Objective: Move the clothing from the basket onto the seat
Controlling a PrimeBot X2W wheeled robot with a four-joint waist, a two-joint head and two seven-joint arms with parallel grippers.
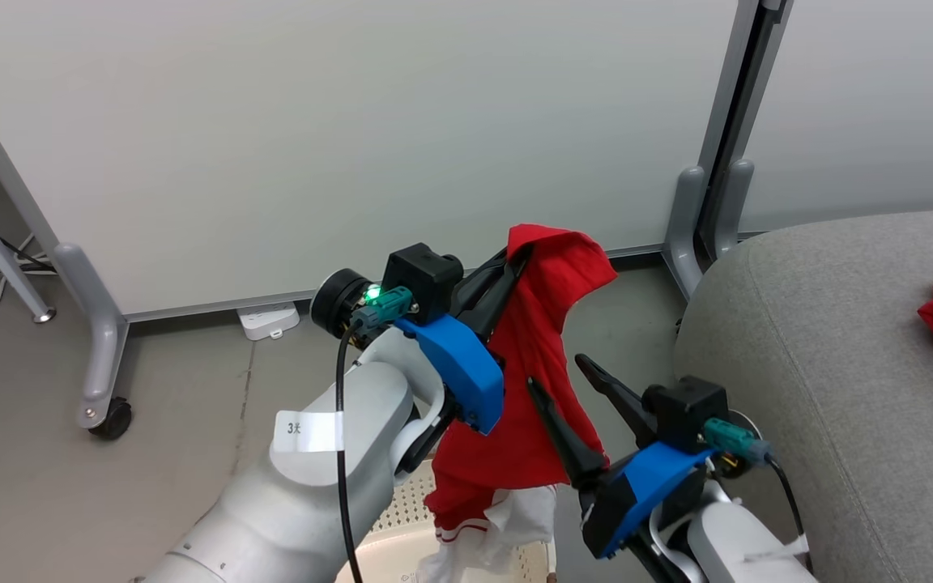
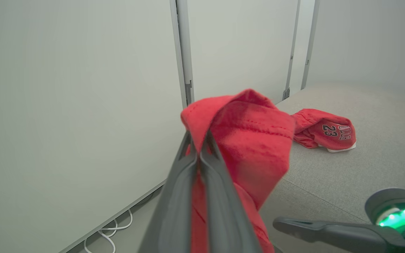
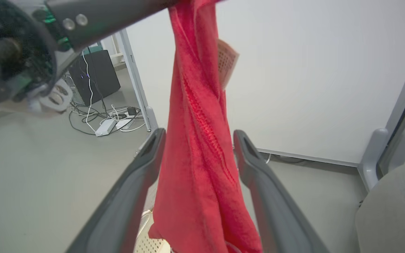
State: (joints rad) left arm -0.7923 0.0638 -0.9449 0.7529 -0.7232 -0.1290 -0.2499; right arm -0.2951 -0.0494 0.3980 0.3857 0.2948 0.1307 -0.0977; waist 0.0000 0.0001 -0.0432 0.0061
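White partition panels point(image 1: 353, 121) on grey posts stand behind a bare grey floor point(image 1: 175, 437).

**Handling.** The red knit basketball garment with white lining and a striped hem point(image 1: 539, 364) looks soft, light and limp. It hangs in one long twisted fold and offers no rigid edge. I judge a bunched fold near the top to be the best place to grip, since a single thin layer could slip out.

**Jaws.** My left gripper point(image 2: 197, 135) has its jaws pressed together on the upper fold, and the cloth drapes over the fingertips. My right gripper point(image 3: 199, 133) has its jaws spread wide, one finger on each side of the hanging cloth, gripping nothing.

**Position.** The garment hangs in the air from my left gripper, beside the seat. Its lower end trails over the basket, and I cannot tell whether it touches it.

**Containers.** The oval cream perforated plastic basket point(image 1: 406, 498) sits below, largely hidden by my left arm, so I cannot tell what else it holds. The large grey fabric sofa seat point(image 1: 823, 340) lies to my right. A second red garment numbered 23 point(image 2: 323, 130) lies crumpled on it.

**Caution.** The trailing hem may catch on the seat edge, so carry it high.
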